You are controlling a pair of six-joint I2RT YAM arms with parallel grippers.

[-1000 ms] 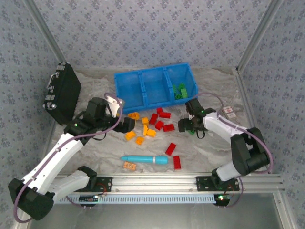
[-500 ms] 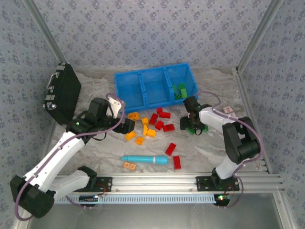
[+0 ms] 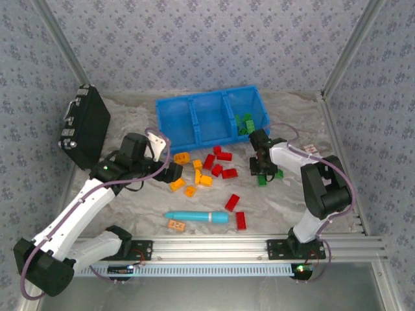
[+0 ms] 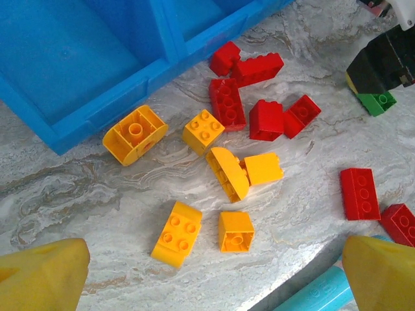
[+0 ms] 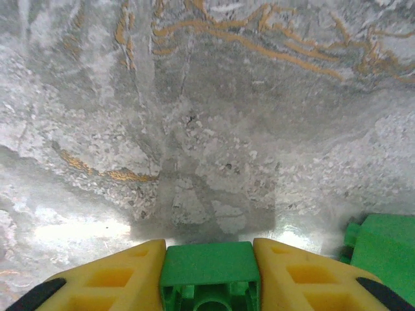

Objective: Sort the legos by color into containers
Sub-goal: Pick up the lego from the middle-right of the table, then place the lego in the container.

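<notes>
Red [image 3: 224, 155] and orange-yellow legos [image 3: 201, 180] lie scattered on the marbled table in front of the blue three-part bin [image 3: 194, 120]. Its right compartment holds several green legos [image 3: 245, 124]. My right gripper [image 3: 262, 173] points down at the table right of the pile. It is shut on a green lego [image 5: 209, 275], and a second green lego [image 5: 386, 249] lies just beside it. My left gripper [image 4: 214, 262] hovers open over the orange legos, with a square one [image 4: 235, 231] and a rounded one [image 4: 177, 234] between its wide-spread fingers [image 4: 42, 275].
A cyan pen-like cylinder [image 3: 196, 216] lies near the front, with an orange lego [image 3: 176, 225] and two red ones [image 3: 237, 210] around it. A black hard case [image 3: 84, 126] leans at the left wall. Metal frame rails border the table.
The right arm has lowered its gripper slightly and closed it on the green lego. The left arm has stayed put.
</notes>
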